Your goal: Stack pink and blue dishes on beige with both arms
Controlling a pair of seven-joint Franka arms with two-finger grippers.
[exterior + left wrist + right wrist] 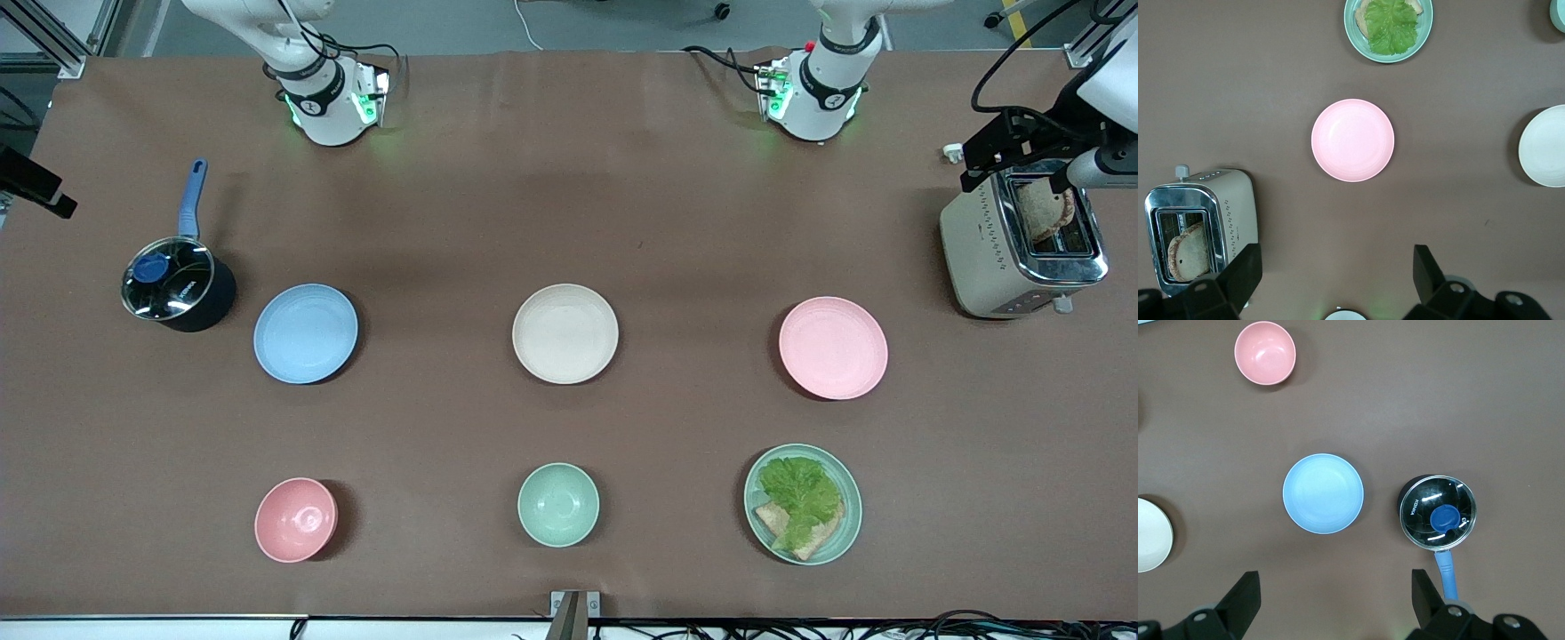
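Note:
The beige plate [564,333] lies at the table's middle. The light blue plate [305,333] sits beside it toward the right arm's end, the pale pink plate [833,348] toward the left arm's end. All three lie flat, apart and bare. My left gripper [1336,257] hangs open and high over bare table between its base and the pink plate [1352,140]. My right gripper [1335,577] hangs open and high over bare table near the blue plate [1323,493]. Both grippers show at the edges of the front view; the arm bases [329,98] [818,89] do too.
A lidded saucepan [176,284] stands beside the blue plate. A toaster [1022,244] with bread stands at the left arm's end, partly behind my left gripper in the front view. Nearer the camera sit a pink bowl [295,519], a mint-green bowl [558,504] and a green plate with lettuce [803,503].

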